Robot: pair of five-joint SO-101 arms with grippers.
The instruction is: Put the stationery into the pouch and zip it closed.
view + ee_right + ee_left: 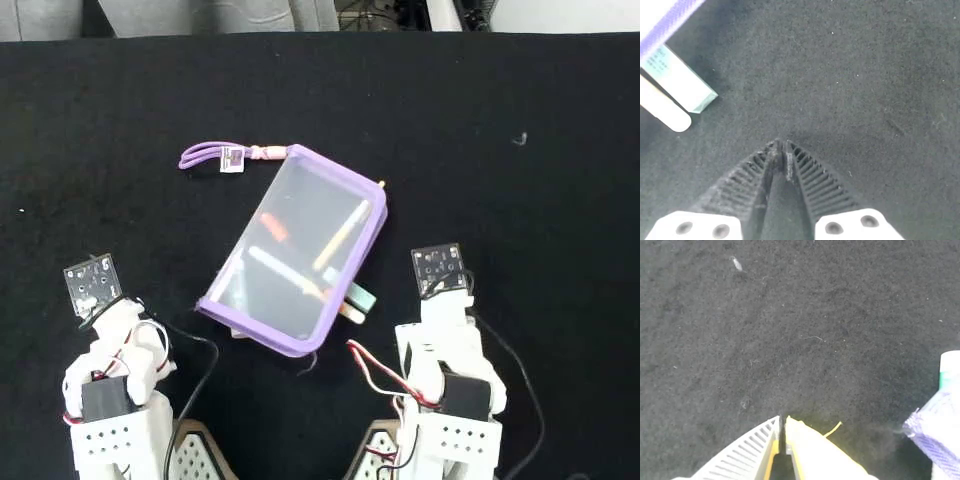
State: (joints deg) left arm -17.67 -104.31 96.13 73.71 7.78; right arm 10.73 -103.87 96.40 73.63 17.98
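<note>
High view: pouch (295,250) lies between both closed jaws.

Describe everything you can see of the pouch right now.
The pouch lies flat and slanted near the middle of the table. Purple edging frames a clear, frosted face showing pens inside. A purple wrist strap with a white tag trails from its far corner. Two items poke out of its near-right edge.

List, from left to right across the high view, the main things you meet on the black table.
White left arm → purple looped wrist strap → clear zip pouch with purple edging → white right arm.
</note>
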